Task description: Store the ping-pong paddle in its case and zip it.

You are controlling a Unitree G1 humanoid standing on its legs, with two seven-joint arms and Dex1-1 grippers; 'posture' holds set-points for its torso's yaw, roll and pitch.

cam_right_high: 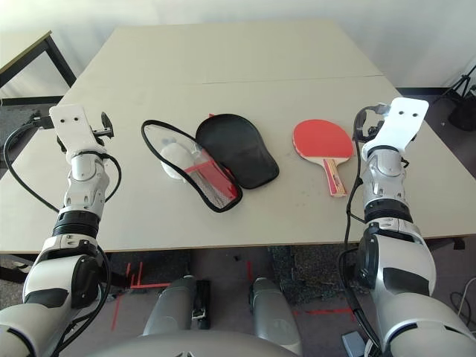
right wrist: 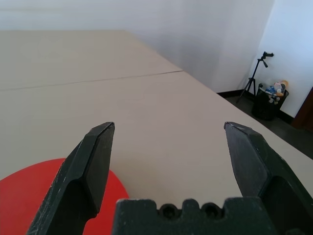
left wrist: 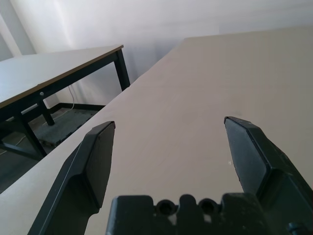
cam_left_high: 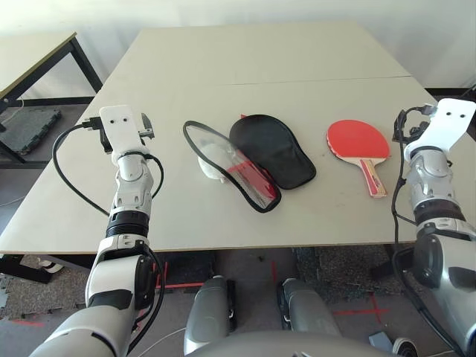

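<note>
The ping-pong paddle [cam_left_high: 358, 139] lies flat on the table's right side, red face up, with its light-wood handle [cam_left_high: 372, 178] pointing toward me. The case [cam_left_high: 275, 151] lies unzipped at the table's middle, its black half spread to the right and its mesh-lined half [cam_left_high: 232, 169] folded out to the left over a white rounded lump [cam_left_high: 210, 163]. My left gripper [left wrist: 169, 125] is open above bare table, left of the case. My right gripper [right wrist: 169, 127] is open with nothing in it, just right of the paddle, whose red face [right wrist: 24, 196] shows beside one finger.
The table [cam_left_high: 260, 67] has a seam running across it behind the objects. A second table [cam_left_high: 37, 52] stands at the far left with a black mat [cam_left_high: 30, 119] on the floor. A tripod and a dark bin [right wrist: 266, 95] stand off the right side.
</note>
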